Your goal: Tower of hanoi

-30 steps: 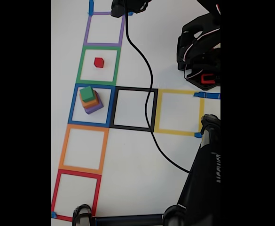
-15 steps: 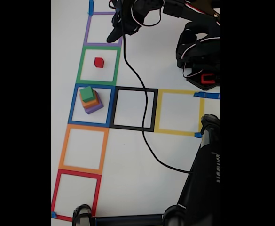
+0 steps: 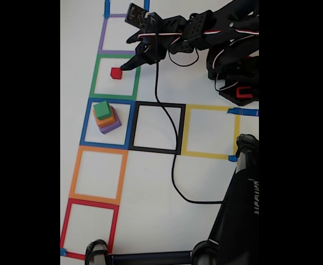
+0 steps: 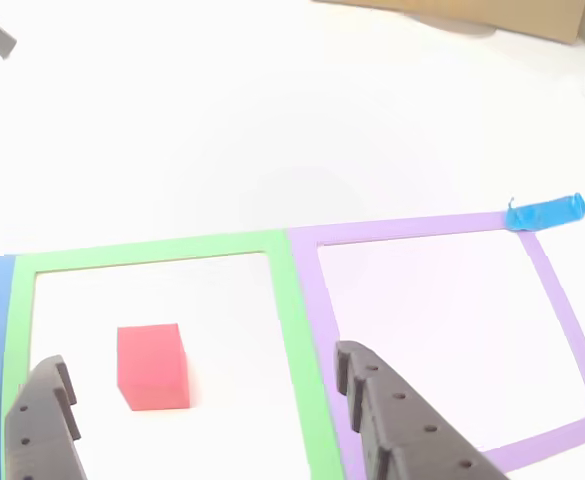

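A white table [image 3: 150, 187] carries a row of taped square outlines, each a kind of open bay. In the fixed view the green square [image 3: 116, 76] holds a single small red cube [image 3: 116, 73], sitting a little above the middle of the square and clear of the tape on all sides. Directly below it, the blue square [image 3: 107, 122] holds a stack of blocks [image 3: 106, 117]: a purple block at the bottom, an orange one on it, a green one on top, each smaller than the one beneath. The purple square [image 3: 122, 34], black square [image 3: 157, 127], yellow square [image 3: 211, 131], orange square [image 3: 98, 175] and red square [image 3: 89, 227] have only bare table inside.

The black arm reaches in from the right, and its hand [image 3: 129, 58] hangs just beside the red cube at the green square's upper right corner. In the other view the hand [image 4: 207, 385] is spread wide, one finger left of the cube [image 4: 153, 366] and the other over the purple tape, touching nothing. A black cable [image 3: 172, 143] trails across the black square.
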Available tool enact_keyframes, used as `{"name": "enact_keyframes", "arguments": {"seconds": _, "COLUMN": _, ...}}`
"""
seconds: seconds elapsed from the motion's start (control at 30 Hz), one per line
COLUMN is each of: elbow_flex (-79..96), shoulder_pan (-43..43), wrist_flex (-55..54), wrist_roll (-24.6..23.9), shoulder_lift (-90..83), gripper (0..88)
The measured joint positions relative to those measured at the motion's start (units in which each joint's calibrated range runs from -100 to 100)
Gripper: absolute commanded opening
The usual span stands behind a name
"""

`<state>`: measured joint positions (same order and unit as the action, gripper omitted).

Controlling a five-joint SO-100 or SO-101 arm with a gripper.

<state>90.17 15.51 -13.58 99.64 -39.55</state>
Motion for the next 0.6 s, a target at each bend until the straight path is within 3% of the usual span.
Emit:
{"name": "enact_keyframes", "arguments": {"seconds": 0.37, "elbow_flex": -1.5, "shoulder_pan": -3.9, "wrist_flex": -28.0, "wrist_roll": 0.0, "shoulder_lift": 26.8, "gripper": 31.0}}
{"name": "enact_keyframes", "arguments": {"seconds": 0.6, "elbow_flex": -3.5, "shoulder_pan": -4.6, "wrist_flex": -39.7, "wrist_roll": 0.0, "shoulder_lift": 40.6, "gripper": 28.7}}
